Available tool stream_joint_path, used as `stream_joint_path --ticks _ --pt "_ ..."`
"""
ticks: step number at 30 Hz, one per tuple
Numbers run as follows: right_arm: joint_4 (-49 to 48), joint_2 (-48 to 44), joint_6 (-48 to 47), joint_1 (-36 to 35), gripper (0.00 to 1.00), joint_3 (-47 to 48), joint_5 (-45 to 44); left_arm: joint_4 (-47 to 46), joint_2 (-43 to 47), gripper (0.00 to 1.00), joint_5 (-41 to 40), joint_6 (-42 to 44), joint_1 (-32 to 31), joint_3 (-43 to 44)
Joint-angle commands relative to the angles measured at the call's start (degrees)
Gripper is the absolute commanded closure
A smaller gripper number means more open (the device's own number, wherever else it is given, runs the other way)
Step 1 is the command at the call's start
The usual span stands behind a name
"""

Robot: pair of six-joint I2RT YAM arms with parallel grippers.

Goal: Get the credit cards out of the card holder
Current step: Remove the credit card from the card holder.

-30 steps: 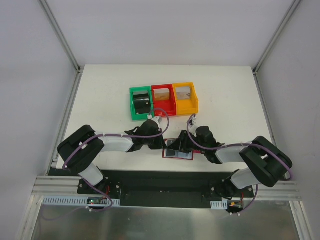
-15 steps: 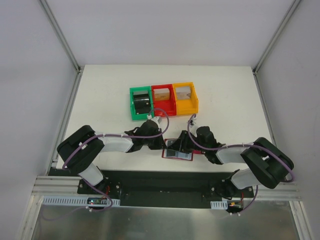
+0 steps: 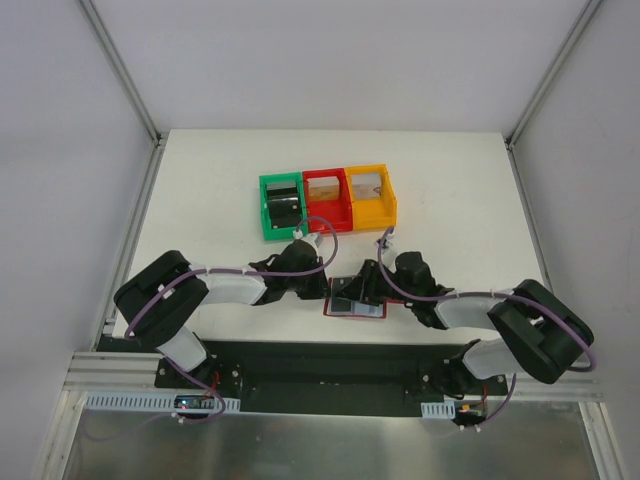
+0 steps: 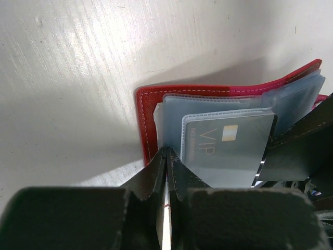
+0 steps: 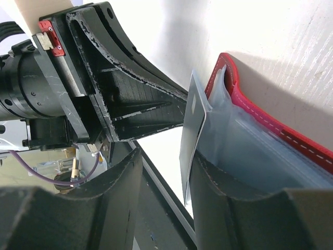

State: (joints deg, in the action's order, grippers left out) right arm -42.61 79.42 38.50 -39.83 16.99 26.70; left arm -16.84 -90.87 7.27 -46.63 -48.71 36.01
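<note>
Okay, extraction step, card not out yet. Card holder lies open on the tabletop near its front edge, between the two arms, grey-blue sleeves up. Left gripper has its jaws clenched tight with the tips at the holder's near corner; can't tell if they pinch the cover or only press on it. One credit card, marked VIP, sticks partly out of a sleeve. Right gripper has its jaws part open, straddling that card's free edge with a gap on one side, so it isn't gripped. No loose cards visible on the tabletop, so progress looks early. Next move, by my read: close the right jaws on the card and pull straight along the sleeve while the left steadies the holder. Risk is the holder dragging along.
</note>
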Motion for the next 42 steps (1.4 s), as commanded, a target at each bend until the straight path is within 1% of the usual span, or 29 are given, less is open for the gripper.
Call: stream_joint_path --ticks 1,8,20,25,42 --pt "-1.61 -3.04 -0.88 0.37 0.58 -0.29 1.43 5.15 -1.59 1.00 -2.61 0.40 -0.25 -1.12" --pt "3.67 -4.80 -2.90 0.90 0.57 -0.29 0.28 5.41 -1.06 1.00 -2.61 0.40 -0.16 -1.29" --pt "5.08 -6.73 -3.26 1.60 0.58 -0.56 0.46 5.77 -1.24 1.00 -3.14 0.23 0.37 -1.64" --pt "5.17 -7.52 -3.17 1.95 0.62 -0.65 0.46 5.94 -1.24 1.00 -3.14 0.23 0.54 -1.82" --pt "7.01 -9.98 -3.52 3.36 0.65 -0.82 0.72 6.03 -1.68 1.00 -3.05 0.58 0.72 -2.17"
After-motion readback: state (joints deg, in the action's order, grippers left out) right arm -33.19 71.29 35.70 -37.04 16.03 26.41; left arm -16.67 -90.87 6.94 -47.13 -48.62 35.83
